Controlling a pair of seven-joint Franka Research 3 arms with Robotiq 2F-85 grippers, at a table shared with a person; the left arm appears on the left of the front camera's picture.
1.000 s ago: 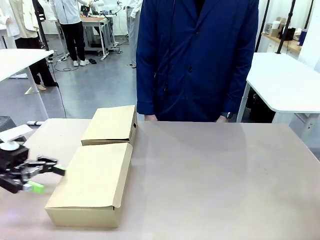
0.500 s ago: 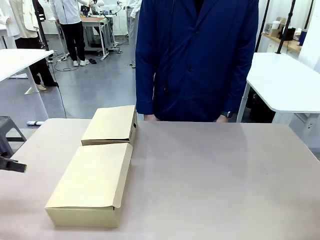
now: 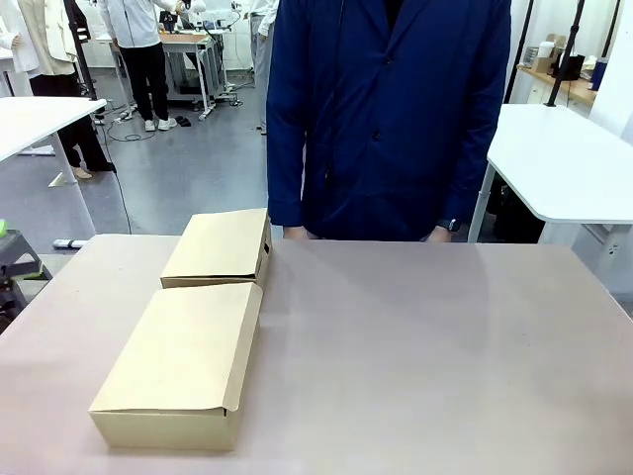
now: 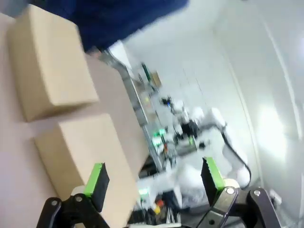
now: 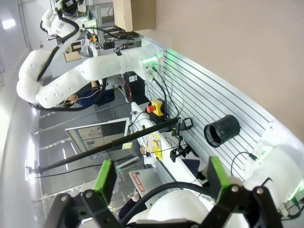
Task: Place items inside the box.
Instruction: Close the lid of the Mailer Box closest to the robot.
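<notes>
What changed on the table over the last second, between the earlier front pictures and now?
The left arm, which hung with open jaws beside the larger box a second ago, has withdrawn up to the picture's left edge. It took hold of nothing. Both that box and the smaller box stayed shut and in place, and the person stayed standing at the far side.

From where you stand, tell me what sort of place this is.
Probably a robotics lab or workshop: white tables on a grey floor, a slotted aluminium base plate with a red emergency-stop button, and white robot arms.
</notes>
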